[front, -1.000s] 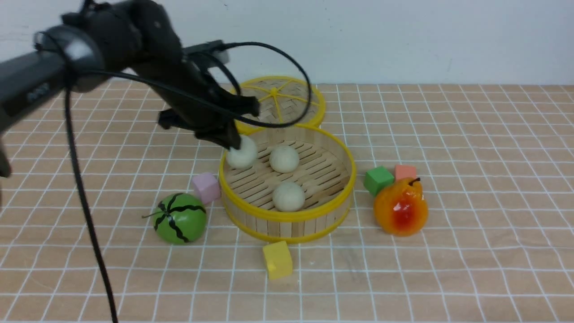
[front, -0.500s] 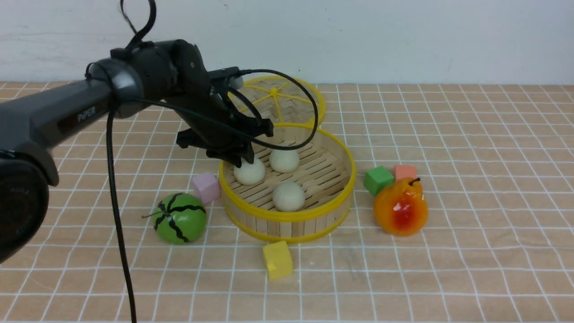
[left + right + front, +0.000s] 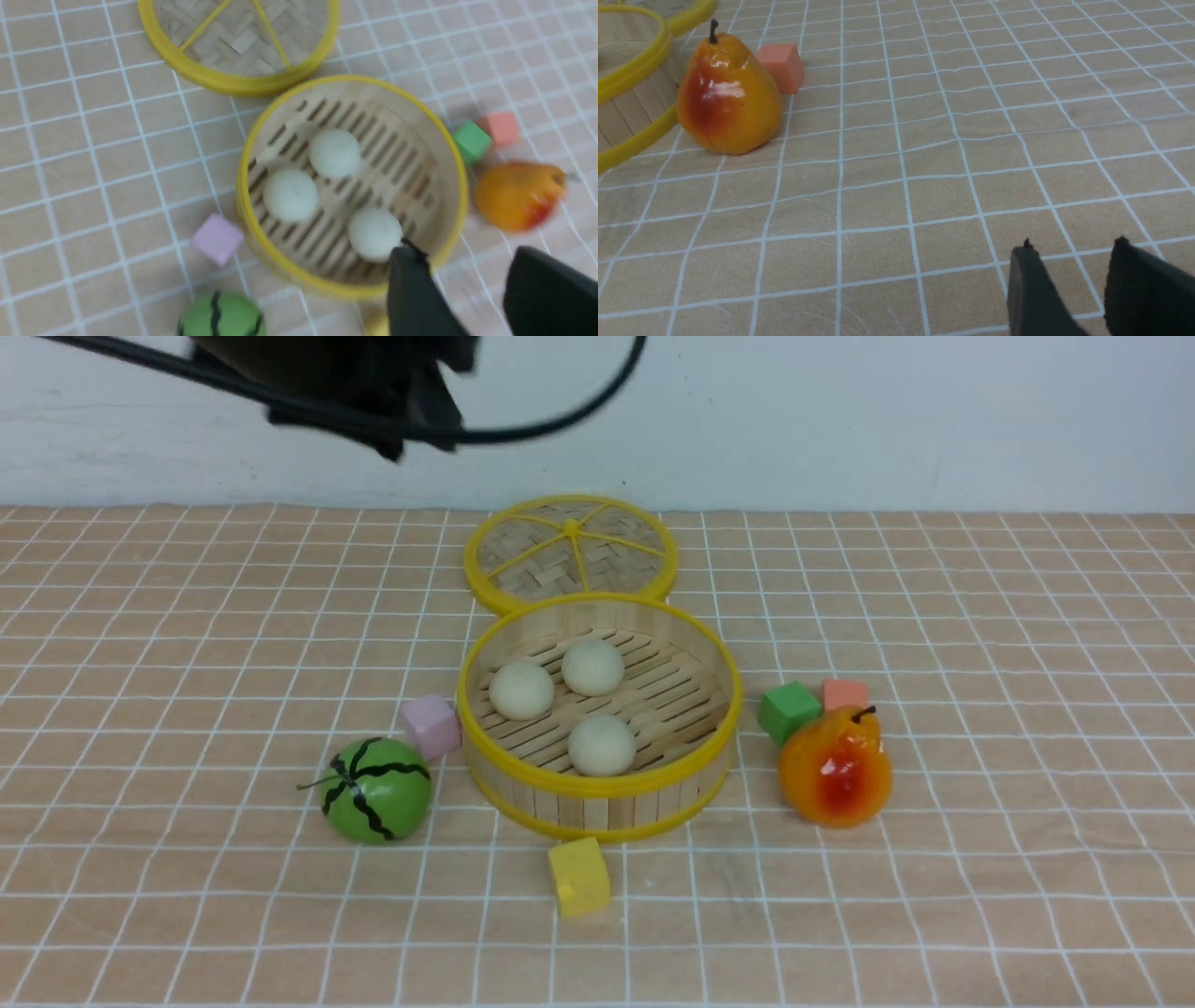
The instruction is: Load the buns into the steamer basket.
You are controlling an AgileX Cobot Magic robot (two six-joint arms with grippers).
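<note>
Three cream-white buns lie on the slatted floor of the steamer basket (image 3: 597,798): one at the left (image 3: 521,690), one at the back (image 3: 592,666), one at the front (image 3: 602,744). The left wrist view shows the same buns (image 3: 290,194) in the basket (image 3: 455,172) from above. My left gripper (image 3: 460,254) is open and empty, high above the basket; in the front view only a blurred dark part of it (image 3: 373,392) shows at the top. My right gripper (image 3: 1071,245) is open and empty, low over bare tablecloth.
The flat woven lid (image 3: 570,553) lies behind the basket. A green melon toy (image 3: 376,790) and pink cube (image 3: 430,725) sit left of it, a yellow cube (image 3: 578,875) in front, a green cube (image 3: 787,710), orange cube (image 3: 844,693) and pear (image 3: 834,766) on the right.
My left gripper let go of the left bun inside the basket, opened, and rose up and away toward the top of the front view. The bun now rests on the slats.
</note>
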